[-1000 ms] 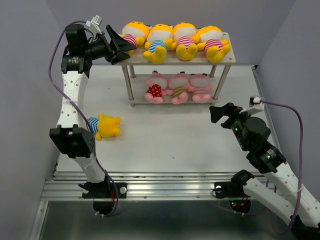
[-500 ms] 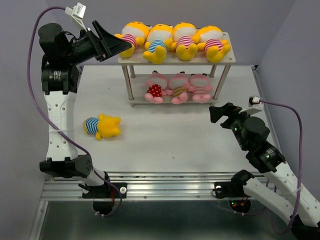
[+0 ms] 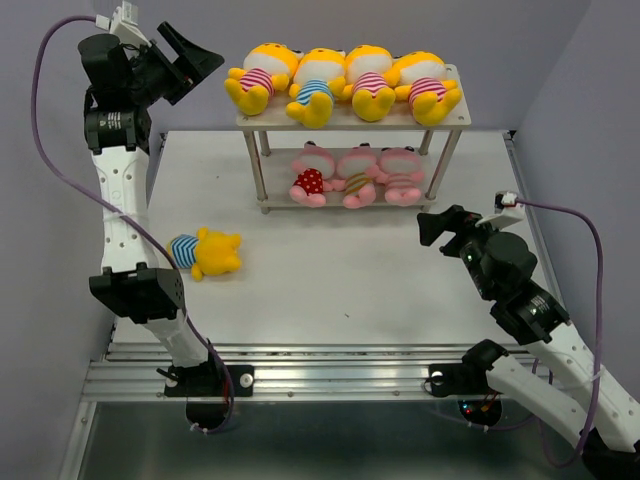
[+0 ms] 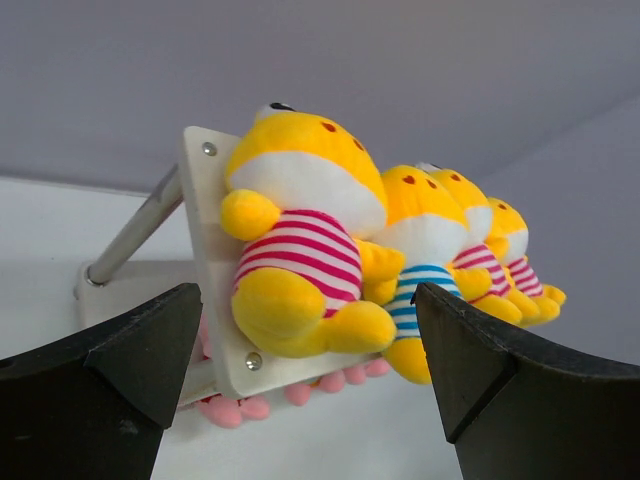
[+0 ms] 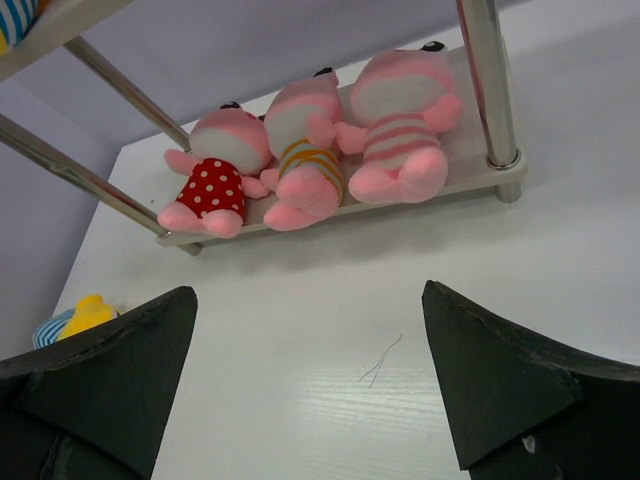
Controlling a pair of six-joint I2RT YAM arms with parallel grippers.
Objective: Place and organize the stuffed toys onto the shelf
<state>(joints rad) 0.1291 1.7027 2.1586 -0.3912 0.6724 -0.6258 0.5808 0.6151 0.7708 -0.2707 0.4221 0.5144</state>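
Observation:
The shelf [image 3: 350, 121] stands at the back of the table. Several yellow stuffed toys [image 3: 345, 82] lie in a row on its top board. Three pink toys [image 3: 355, 177] lie on the lower board. One yellow toy in a blue-striped shirt [image 3: 205, 252] lies on the table, left of the shelf. My left gripper [image 3: 195, 55] is open and empty, raised left of the top board; its view shows the pink-striped end toy [image 4: 300, 250] ahead. My right gripper [image 3: 440, 225] is open and empty, well above the table right of the shelf, facing the pink toys [image 5: 305, 150].
Grey walls close in the table on the left, back and right. A metal rail [image 3: 320, 370] runs along the near edge. The shelf's thin metal legs [image 5: 485, 80] stand close ahead of my right gripper. A thin thread [image 5: 380, 360] lies on the table.
My left gripper has pulled back from the top tier's left end toy, moving up and to the left, open. The right arm and all toys have stayed put.

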